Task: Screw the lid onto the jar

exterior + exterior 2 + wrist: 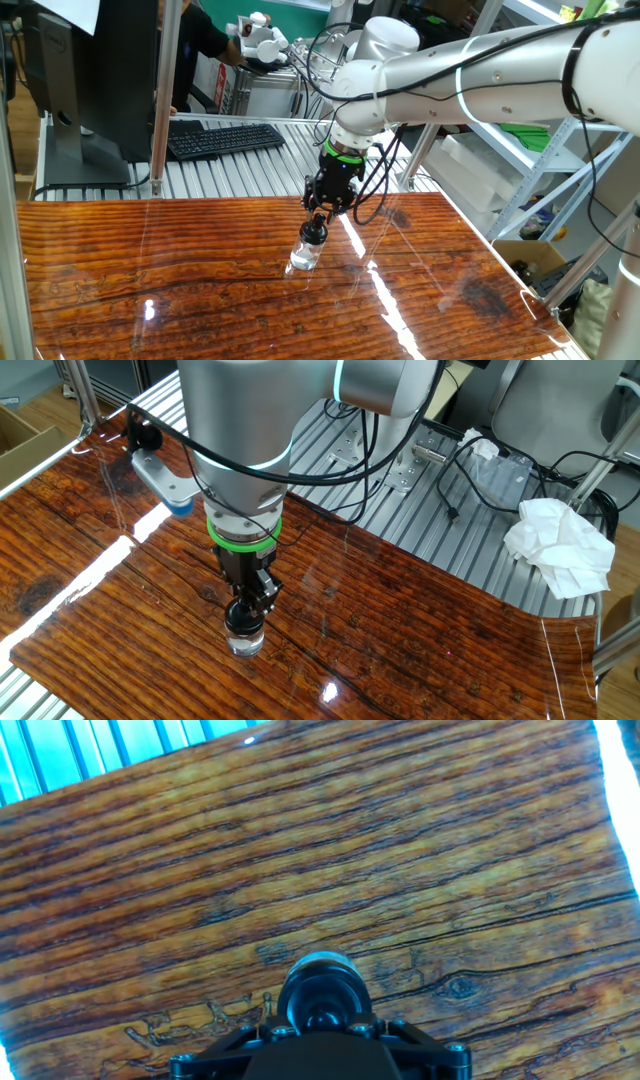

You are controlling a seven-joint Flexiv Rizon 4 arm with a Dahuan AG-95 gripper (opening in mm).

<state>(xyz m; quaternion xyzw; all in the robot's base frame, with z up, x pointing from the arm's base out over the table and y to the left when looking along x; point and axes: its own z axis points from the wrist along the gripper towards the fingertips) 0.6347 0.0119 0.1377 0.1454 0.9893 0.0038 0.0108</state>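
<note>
**Lid seated on the jar, gripper on it; tightness not shown**

Nearest in the hand view, the black two-finger gripper fills the bottom edge, and just beyond it the small dark round screw cap shows as a disc with a pale rim. The jaws stand at either side of the cap and appear clamped on it, though their tips are largely hidden by the gripper body.

In the other fixed view, the small clear cylindrical jar stands upright on the glossy brown wood-grain desk, towards its near left part, with the dark cap on its mouth and the gripper coming straight down onto it from the white arm with the green ring. One fixed view agrees: the jar stands near the middle of the desk, the cap on top and the gripper closed around it.

As a judgement, the placing of the cap on the mouth is done, and the work is somewhere in the turning. Whether the threads have caught, or how many turns are made, cannot be told; the cap looks level rather than cocked. What seems left is to finish turning until snug, then release and lift away.

Farther off, beyond the desk, lie a black keyboard and a crumpled white cloth.
</note>
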